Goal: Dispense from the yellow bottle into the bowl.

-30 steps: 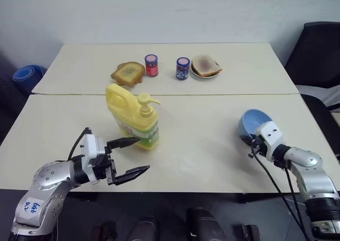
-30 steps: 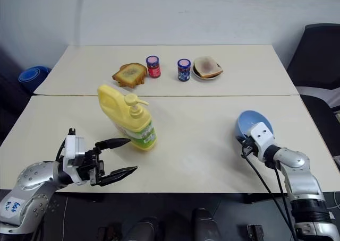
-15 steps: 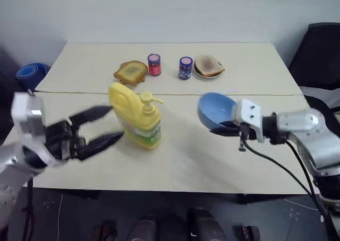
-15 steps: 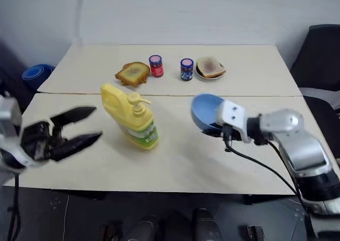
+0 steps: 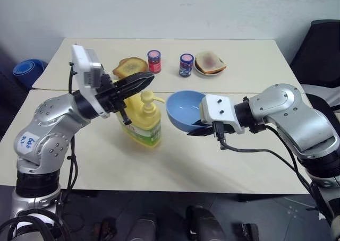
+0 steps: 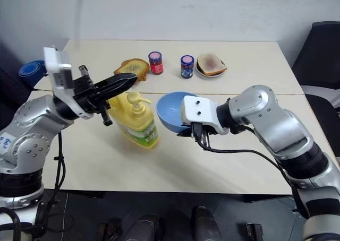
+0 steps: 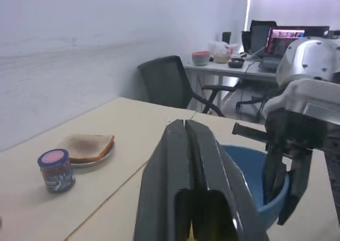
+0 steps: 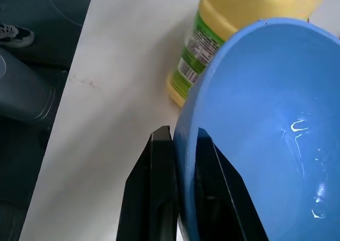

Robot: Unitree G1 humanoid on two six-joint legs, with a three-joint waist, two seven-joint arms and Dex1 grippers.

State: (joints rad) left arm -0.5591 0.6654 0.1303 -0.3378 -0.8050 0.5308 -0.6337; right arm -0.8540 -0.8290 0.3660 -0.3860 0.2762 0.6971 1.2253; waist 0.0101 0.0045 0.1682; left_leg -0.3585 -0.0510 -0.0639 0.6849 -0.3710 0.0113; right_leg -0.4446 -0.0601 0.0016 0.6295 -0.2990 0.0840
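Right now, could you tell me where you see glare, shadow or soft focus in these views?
Right wrist view: small white highlights glint inside the bowl. Left wrist view: the shut left gripper looms soft and near. Left eye view: the yellow bottle casts a faint shadow on the table.

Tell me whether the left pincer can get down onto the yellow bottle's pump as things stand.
Probably yes: the left pincer, shut, hovers just above the yellow bottle's pump, nothing between them.
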